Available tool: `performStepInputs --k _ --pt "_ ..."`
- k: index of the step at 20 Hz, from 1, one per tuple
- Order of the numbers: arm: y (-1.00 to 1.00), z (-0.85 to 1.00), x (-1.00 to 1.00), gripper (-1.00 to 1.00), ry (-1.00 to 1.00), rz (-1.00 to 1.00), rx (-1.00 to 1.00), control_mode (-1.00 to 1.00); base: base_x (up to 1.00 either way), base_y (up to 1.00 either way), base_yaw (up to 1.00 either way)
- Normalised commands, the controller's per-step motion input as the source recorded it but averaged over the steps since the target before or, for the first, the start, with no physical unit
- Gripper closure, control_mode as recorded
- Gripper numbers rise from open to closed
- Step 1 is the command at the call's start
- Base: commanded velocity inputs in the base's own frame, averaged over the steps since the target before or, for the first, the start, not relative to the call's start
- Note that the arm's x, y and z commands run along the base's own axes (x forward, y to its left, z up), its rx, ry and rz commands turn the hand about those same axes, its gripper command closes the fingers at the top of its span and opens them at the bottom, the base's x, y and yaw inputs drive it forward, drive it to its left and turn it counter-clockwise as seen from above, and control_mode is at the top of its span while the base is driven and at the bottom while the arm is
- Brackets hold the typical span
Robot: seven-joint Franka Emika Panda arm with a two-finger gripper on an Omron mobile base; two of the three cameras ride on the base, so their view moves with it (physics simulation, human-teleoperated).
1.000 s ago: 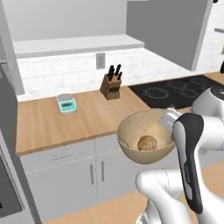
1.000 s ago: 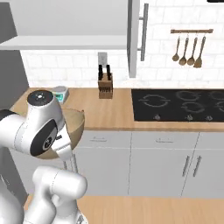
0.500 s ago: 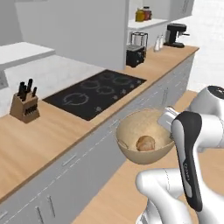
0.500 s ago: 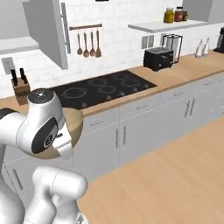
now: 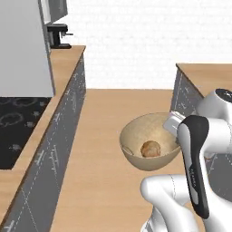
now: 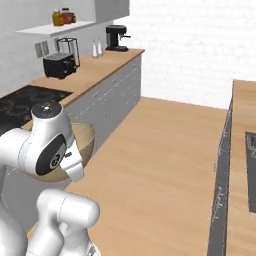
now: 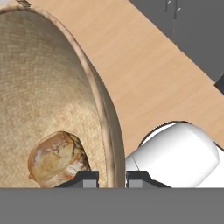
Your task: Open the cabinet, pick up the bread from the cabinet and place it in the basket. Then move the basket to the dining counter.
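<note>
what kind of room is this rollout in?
A simulated home kitchen: a black cooktop set into a wood-topped counter with grey drawers, a dark toaster and a black coffee machine on it, and a white brick wall behind.

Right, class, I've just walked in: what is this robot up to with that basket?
The robot is carrying the basket, its hand shut on the rim, one finger inside and one outside. The bread already lies in the bottom of the basket. The basket hangs in the air over the wooden floor, between two runs of counters, so it has not yet been set down on the dining counter.
</note>
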Motion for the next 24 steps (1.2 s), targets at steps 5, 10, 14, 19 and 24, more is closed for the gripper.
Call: performStepInputs --k 5,10,14,19,24 --pt "0.0 0.0 0.0 1.0 0.0 0.0 0.0 1.0 0.0 0.32 -0.94" --pt "0.0 0.0 0.0 1.0 0.0 0.0 0.0 1.0 0.0 0.31 -0.95" --pt "0.0 0.0 0.0 1.0 0.0 0.0 0.0 1.0 0.07 0.38 -0.93" --pt "0.0 0.0 0.0 1.0 0.0 0.0 0.0 1.0 0.28 0.53 -0.87" --pt "0.0 0.0 0.0 1.0 0.0 0.0 0.0 1.0 0.59 0.88 -0.63"
